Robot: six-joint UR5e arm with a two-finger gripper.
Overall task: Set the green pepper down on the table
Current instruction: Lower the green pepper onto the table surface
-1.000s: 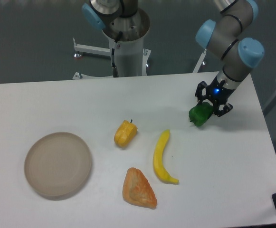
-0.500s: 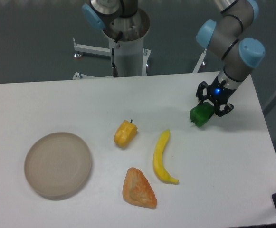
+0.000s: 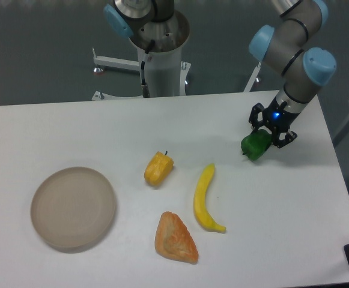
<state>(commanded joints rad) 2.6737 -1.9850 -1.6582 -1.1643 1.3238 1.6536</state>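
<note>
Green and glossy, the green pepper (image 3: 255, 145) sits between the black jaws of the gripper (image 3: 263, 139), which are clamped on its upper part. It hangs just below and slightly left of the jaws, low over the far right part of the white surface (image 3: 282, 204). Whether its underside already touches the surface cannot be told from this angle; a faint shadow lies close beneath it.

Progress: the pepper appears to have been carried to an open spot and brought down near the surface. Left to do, by my judgement: settle it fully, part the jaws, and lift the arm clear.

Well left of the jaws lie the banana (image 3: 205, 198) and the yellow pepper (image 3: 158, 168); a triangular pastry (image 3: 175, 239) sits below them, and the beige plate (image 3: 73, 207) is farthest left. None is near the drop spot.

Against the earlier frames, the gripper and pepper have crept a trace to the right; the grip looks unchanged, and the other items have not moved.
</note>
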